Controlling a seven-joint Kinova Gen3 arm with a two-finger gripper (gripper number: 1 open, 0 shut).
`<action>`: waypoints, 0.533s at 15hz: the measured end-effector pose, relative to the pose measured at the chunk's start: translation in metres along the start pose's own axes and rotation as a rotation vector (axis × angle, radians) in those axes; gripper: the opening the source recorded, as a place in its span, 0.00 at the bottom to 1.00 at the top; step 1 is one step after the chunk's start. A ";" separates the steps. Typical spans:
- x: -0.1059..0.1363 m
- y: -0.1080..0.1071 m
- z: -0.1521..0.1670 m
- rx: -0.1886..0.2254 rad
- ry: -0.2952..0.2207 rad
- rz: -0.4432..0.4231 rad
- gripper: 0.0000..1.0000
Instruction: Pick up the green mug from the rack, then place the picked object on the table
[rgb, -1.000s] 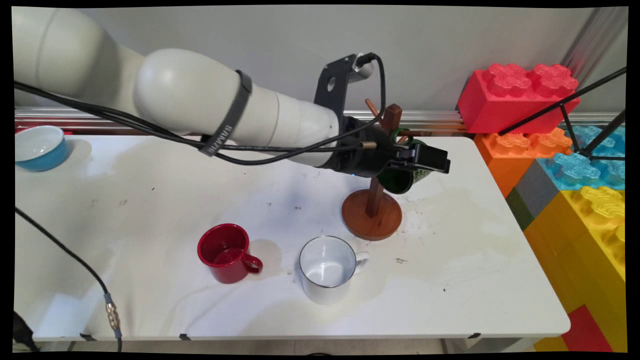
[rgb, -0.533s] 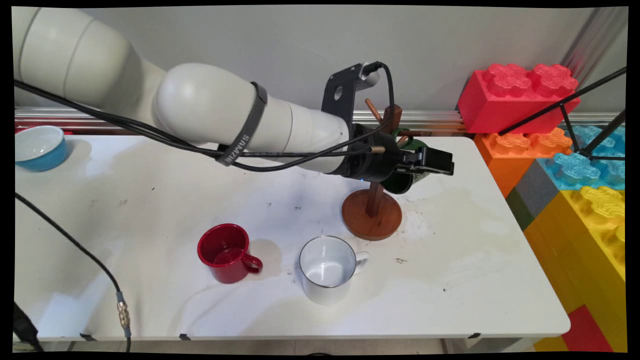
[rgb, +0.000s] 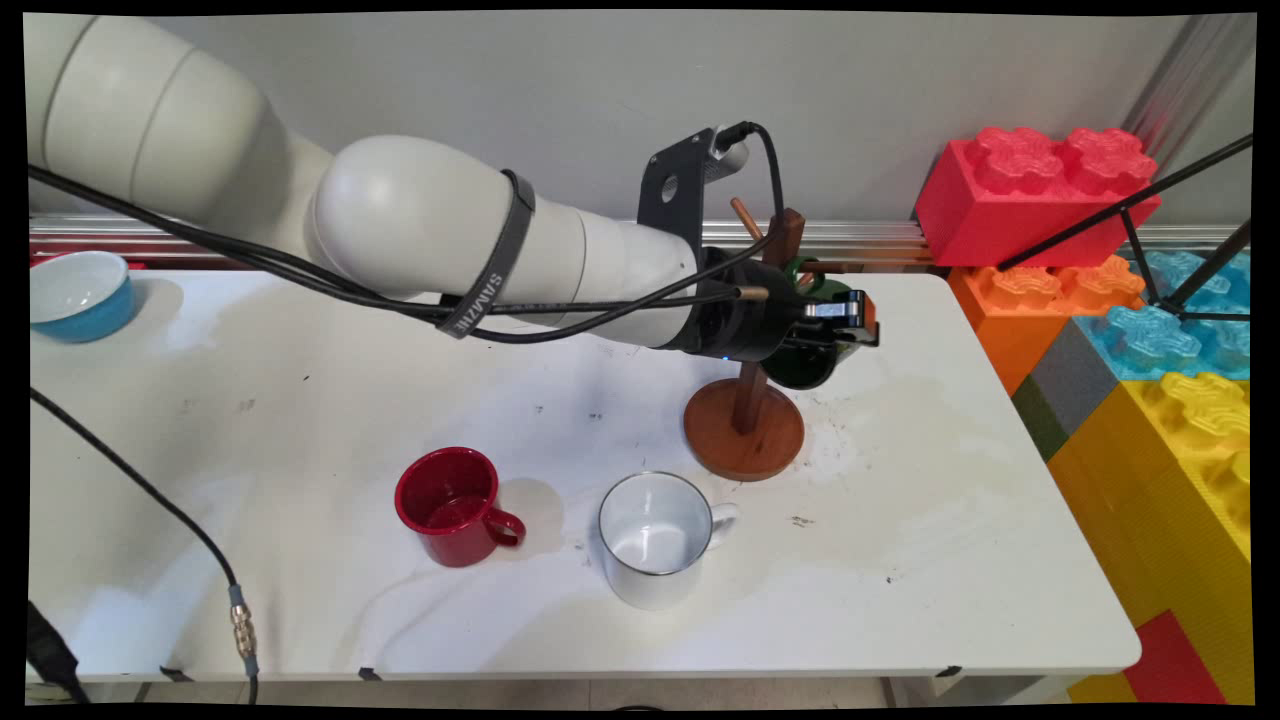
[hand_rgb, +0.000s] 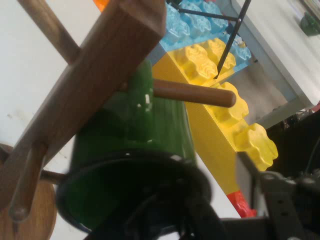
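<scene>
Blue bowl (rgb: 75, 292) sat at the table's (rgb: 950, 520) far left; red mug (rgb: 450, 505) and white mug (rgb: 655, 537) stood near the front, well apart from the gripper (rgb: 845, 322). Gripper reached rightward, level with the mug tree (rgb: 745, 400). Green mug (rgb: 805, 362) hung from a peg, mouth toward the hand, directly at the gripper. Fingers appeared open around its rim.

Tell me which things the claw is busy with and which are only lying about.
In hand: the claw, the green mug it is at, the wooden mug stand that carries this mug.
Lying about: red mug, white mug, blue bowl, big toy bricks.
</scene>
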 end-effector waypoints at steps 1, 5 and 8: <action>0.000 0.000 0.000 0.001 0.001 -0.003 0.00; -0.001 -0.001 -0.003 0.006 0.002 -0.014 0.00; -0.004 0.000 -0.008 0.000 -0.004 -0.019 0.00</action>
